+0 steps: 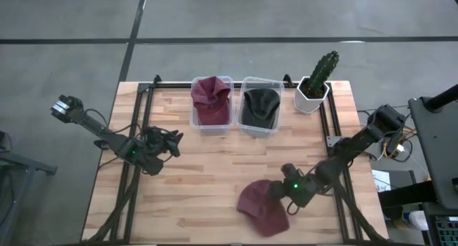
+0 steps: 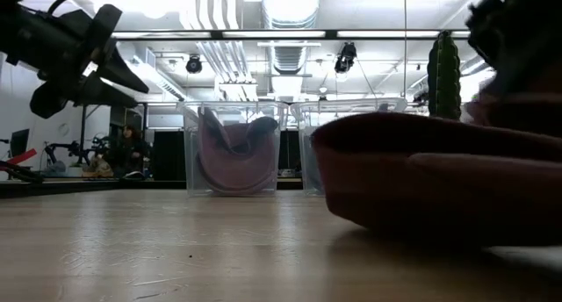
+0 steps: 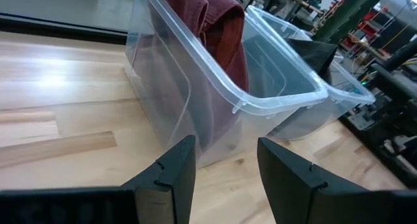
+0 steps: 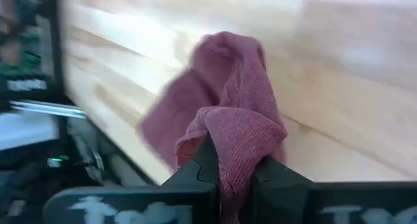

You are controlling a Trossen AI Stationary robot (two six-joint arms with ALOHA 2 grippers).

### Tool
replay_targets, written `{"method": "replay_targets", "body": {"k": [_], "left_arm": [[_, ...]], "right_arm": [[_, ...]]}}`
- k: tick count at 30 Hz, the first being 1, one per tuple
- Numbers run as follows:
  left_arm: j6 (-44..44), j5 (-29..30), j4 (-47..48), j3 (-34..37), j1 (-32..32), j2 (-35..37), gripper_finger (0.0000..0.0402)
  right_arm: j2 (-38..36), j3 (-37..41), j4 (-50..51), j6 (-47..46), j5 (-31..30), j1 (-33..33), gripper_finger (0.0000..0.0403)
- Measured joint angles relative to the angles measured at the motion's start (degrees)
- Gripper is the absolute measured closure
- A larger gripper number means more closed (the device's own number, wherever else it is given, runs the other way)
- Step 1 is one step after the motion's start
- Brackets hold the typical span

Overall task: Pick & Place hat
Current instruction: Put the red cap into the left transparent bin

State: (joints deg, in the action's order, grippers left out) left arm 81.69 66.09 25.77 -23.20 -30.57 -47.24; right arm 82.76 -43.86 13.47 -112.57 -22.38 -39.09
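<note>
hat [image 1: 261,207]: maroon knit, held by the right claw just above the bench [image 1: 207,181], near the front edge, right of centre; well apart from the bins at the back
hat, handling: looks soft and limp, probably light; no stiff rim to be seen, so it should sag and fold under its own weight; knit surface likely grips well, not slippery; not fragile; I judge a pinch on a bunched fold will hold better than a pinch on a single flat layer
hold point: the raised fold on the side nearest the right arm; in the right wrist view that fold stands up in a peak between the fingers [image 4: 195,175]
right claw [image 1: 288,193]: at the hat's right edge, low over the bench; clamped on the hat's fold, cloth filling the gap between the fingers
right arm, pose: reaches in from the right rear corner, stretched diagonally toward the front, wrist low and turned toward the hat
left claw [image 1: 170,142]: waits over the left half of the bench, pointing at the left bin; fingers apart, nothing between them
left bin [image 1: 212,106]: clear plastic; a red hat [image 1: 210,96] inside
right bin [image 1: 260,109]: clear plastic; a dark hat [image 1: 259,106] inside
cactus [image 1: 319,78]: in a white pot, back right, just beside the right bin
risk: a low carry may drag the loose body of the hat along the bench; a thin pinch could slip
</note>
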Motion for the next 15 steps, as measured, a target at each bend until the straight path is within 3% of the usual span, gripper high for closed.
{"method": "replay_targets", "body": {"k": [5,15], "left_arm": [[0.0,0.0,-2.3,0.0,0.0,-0.1,0.0245],[-2.0,-0.1,-7.2,0.0,0.0,-0.3,0.0245]], "right_arm": [[-3.1,-0.1,-1.1,3.1,-6.4,0.5,0.039],[-8.2,-0.1,-3.9,14.3,-9.3,4.4,0.0391]]}}
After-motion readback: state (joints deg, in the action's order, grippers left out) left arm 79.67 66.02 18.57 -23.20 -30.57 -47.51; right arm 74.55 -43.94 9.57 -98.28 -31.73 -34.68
